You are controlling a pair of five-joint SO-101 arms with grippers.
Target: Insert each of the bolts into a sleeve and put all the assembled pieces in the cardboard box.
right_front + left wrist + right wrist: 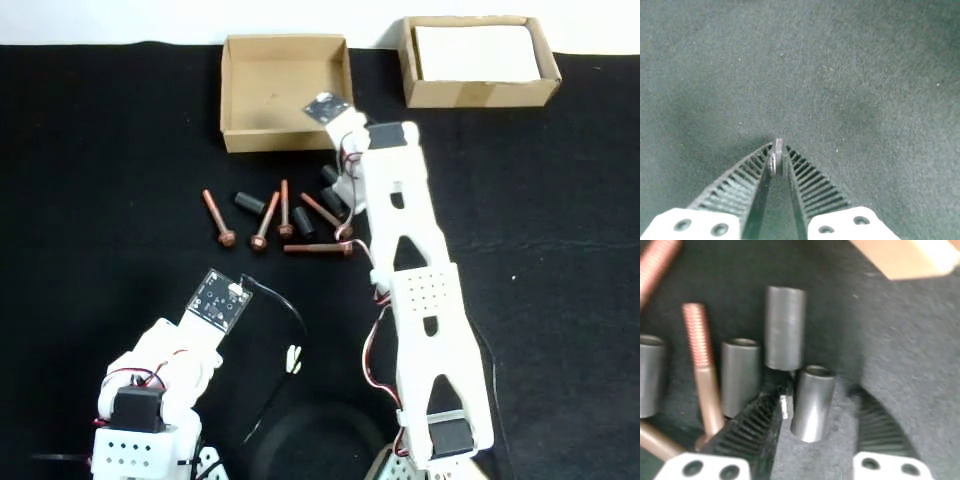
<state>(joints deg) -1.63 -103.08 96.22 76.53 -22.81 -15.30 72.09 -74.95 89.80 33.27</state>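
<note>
Several copper bolts (265, 222) and short dark sleeves (250, 203) lie loose on the black mat in front of the empty cardboard box (285, 135). My right gripper (817, 395) is down in this cluster, open, with one sleeve (812, 402) between its fingers; a gap shows on one side of it. More sleeves (785, 327) and a bolt (702, 365) lie just beside it. From above, the right arm (400, 200) covers part of the cluster. My left gripper (778, 152) is shut with nothing in it, over bare mat near the table's front left.
A second cardboard box (480, 92) with a white insert stands at the back right. A black cable (285, 310) curls on the mat between the two arm bases. Open mat lies to the far left and right of the cluster.
</note>
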